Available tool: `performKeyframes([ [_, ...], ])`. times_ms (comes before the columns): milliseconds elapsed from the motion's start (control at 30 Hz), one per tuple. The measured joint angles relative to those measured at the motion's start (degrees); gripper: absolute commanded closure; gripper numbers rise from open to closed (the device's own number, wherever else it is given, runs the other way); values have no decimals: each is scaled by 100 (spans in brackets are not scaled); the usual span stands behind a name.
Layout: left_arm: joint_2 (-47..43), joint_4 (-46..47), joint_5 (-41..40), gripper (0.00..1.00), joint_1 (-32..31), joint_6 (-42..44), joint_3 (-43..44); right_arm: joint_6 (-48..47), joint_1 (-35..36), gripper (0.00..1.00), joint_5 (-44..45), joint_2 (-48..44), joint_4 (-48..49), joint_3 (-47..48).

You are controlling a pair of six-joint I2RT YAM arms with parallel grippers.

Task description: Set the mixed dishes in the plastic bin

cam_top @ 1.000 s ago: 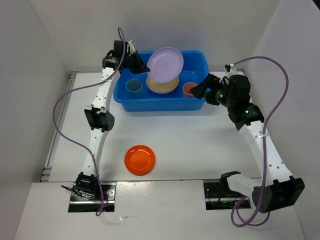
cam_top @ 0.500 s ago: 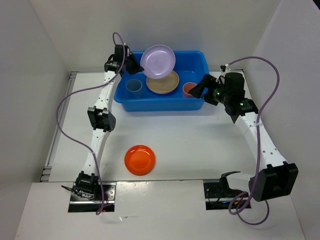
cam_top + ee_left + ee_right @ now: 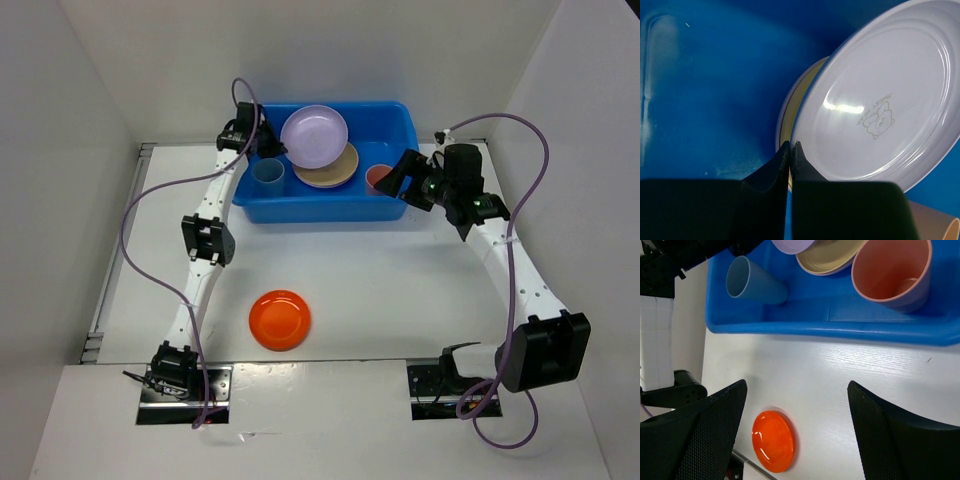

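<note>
So, left gripper [image 3: 790, 147]: fingers pinched tight on the rim of the lavender plate [image 3: 880, 100], over the left part of the bin.
lavender plate [image 3: 314, 137]: held tilted inside the plastic bin [image 3: 320, 207], overlapping the tan-yellow plate [image 3: 338, 173] below it; can't tell if they touch.
tan-yellow plate: flat on a paler plate in the bin, mid-bin, its edge showing just past the left fingertips in the wrist view.
light-blue cup [image 3: 268, 172]: upright in the bin's front-left corner, just beside the left gripper.
salmon-pink cup [image 3: 378, 179]: upright in the front-right corner of the bin, beside the tan-yellow plate.
right gripper [image 3: 400, 175]: jaws spread wide, nothing between them, hovering near the bin's right end by the salmon-pink cup.
orange plate [image 3: 280, 319]: on the table [image 3: 400, 280], outside and well apart from the bin, nearer the left arm's base.
obstruction: bin's front wall sits between the orange plate and the dishes inside.
</note>
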Motion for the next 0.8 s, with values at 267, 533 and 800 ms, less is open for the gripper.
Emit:
performKeyframes([
  [267, 48, 52, -2, 100, -63, 11, 0, 0, 0, 14, -61, 160, 7, 0],
  [533, 166, 83, 31, 88, -94, 15, 0, -39, 0, 14, -61, 160, 28, -20],
  [800, 170, 83, 149, 75, -94, 70, 0, -42, -39, 14, -98, 160, 33, -46],
])
